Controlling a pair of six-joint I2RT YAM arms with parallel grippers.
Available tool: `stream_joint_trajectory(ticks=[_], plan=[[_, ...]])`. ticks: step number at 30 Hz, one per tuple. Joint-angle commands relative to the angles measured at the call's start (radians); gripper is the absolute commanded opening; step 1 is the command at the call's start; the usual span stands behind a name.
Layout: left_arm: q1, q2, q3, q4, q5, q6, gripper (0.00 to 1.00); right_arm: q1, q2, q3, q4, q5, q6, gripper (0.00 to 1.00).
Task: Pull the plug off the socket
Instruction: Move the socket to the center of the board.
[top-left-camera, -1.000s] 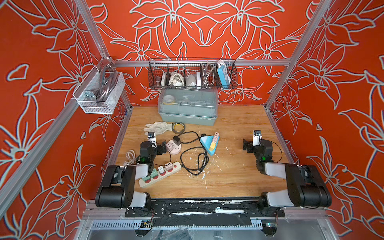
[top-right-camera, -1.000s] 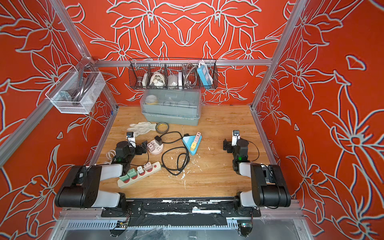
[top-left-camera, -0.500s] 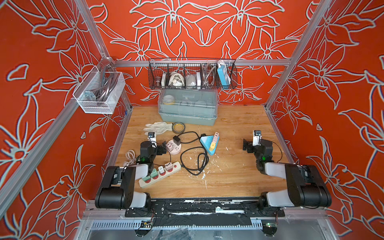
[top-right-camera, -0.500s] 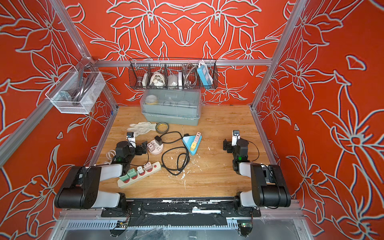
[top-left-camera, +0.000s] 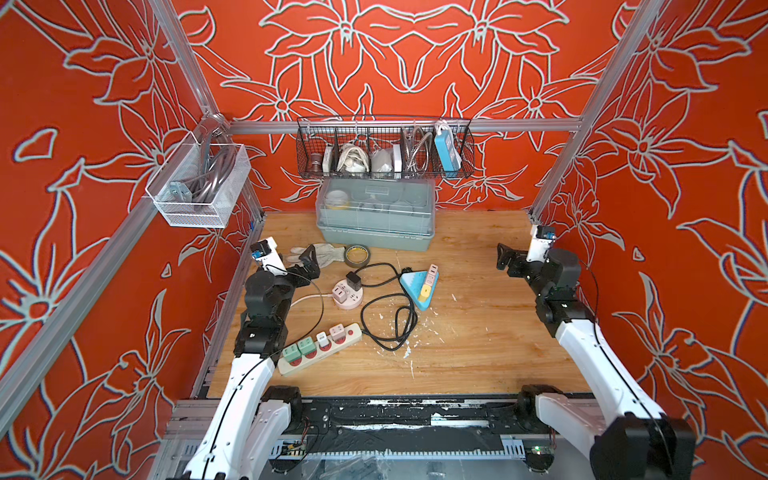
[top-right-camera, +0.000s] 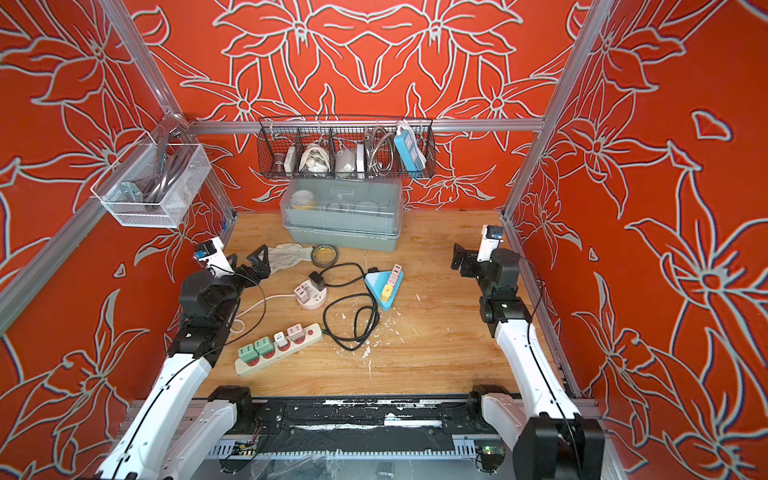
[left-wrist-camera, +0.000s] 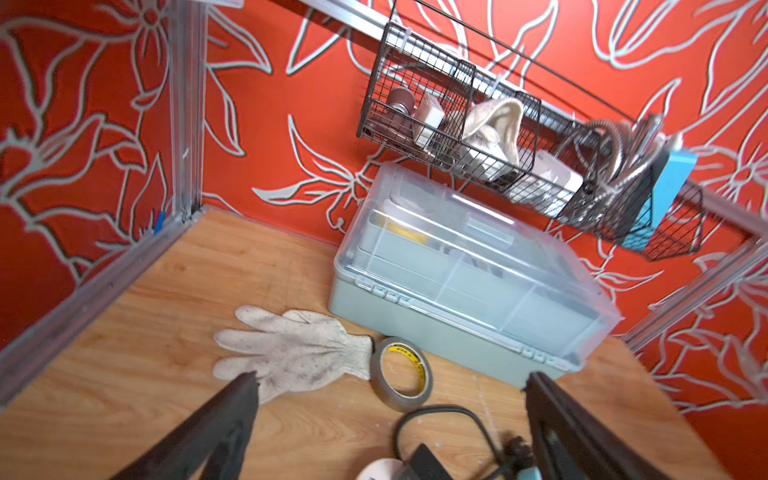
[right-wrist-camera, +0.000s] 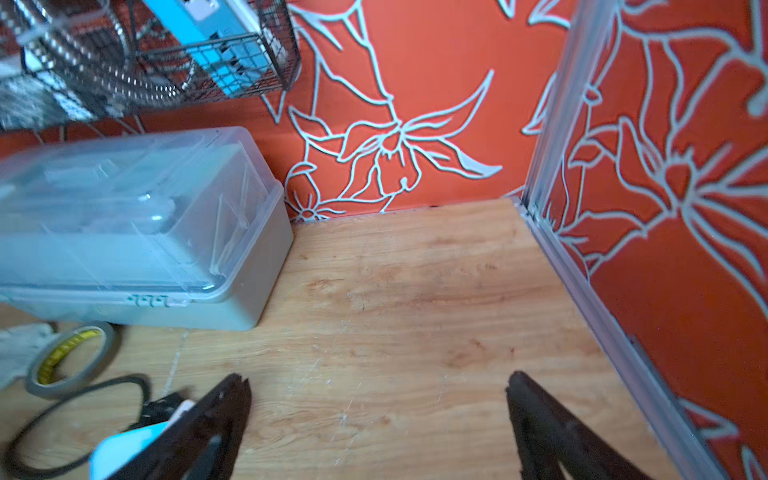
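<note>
A round pink socket (top-left-camera: 347, 294) lies left of the table's middle, with a black plug (top-left-camera: 354, 281) stuck in its top and a black cord (top-left-camera: 388, 320) looping away from it. In the left wrist view the plug (left-wrist-camera: 419, 461) and the socket (left-wrist-camera: 380, 471) show at the frame's edge, just short of the fingertips. My left gripper (top-left-camera: 309, 259) hovers open just left of and behind the socket, holding nothing. At the right side of the table my right gripper (top-left-camera: 505, 259) also stands open and empty, far from the socket. Both wrist views show wide gaps: left gripper (left-wrist-camera: 390, 376), right gripper (right-wrist-camera: 377, 376).
A blue triangular socket (top-left-camera: 419, 286) with small plugs lies right of the pink one. A white power strip (top-left-camera: 318, 349) with several plugs sits near the left arm. A glove (top-left-camera: 320, 251), a tape roll (top-left-camera: 357, 254) and a lidded grey box (top-left-camera: 376, 220) lie behind. A wire basket (top-left-camera: 384, 149) hangs on the back wall.
</note>
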Motion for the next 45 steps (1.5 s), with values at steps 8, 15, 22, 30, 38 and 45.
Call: stream_joint_trajectory(ticks=[8, 15, 22, 30, 38, 45], plan=[[-0.001, -0.095, 0.020, -0.368, 0.282, -0.309, 0.98, 0.001, -0.217, 0.004, -0.367, 0.124, 0.262, 1.00], [-0.012, 0.024, -0.032, -0.343, 0.554, -0.376, 0.98, 0.010, -0.102, 0.014, -0.476, -0.094, 0.284, 0.99], [-0.248, 0.131, -0.021, -0.394, 0.409, -0.302, 0.97, 0.091, 0.001, 0.007, -0.493, -0.134, 0.269, 0.99], [-0.591, 0.242, -0.021, -0.276, 0.241, -0.246, 0.95, 0.223, 0.167, 0.084, -0.511, -0.096, 0.282, 0.99], [-0.669, 0.424, 0.019, -0.234, 0.260, -0.132, 0.96, 0.418, 0.329, 0.196, -0.524, -0.002, 0.328, 0.92], [-0.671, 0.420, -0.035, -0.190, 0.197, -0.084, 0.98, 0.563, 0.437, 0.259, -0.510, 0.137, 0.399, 0.71]])
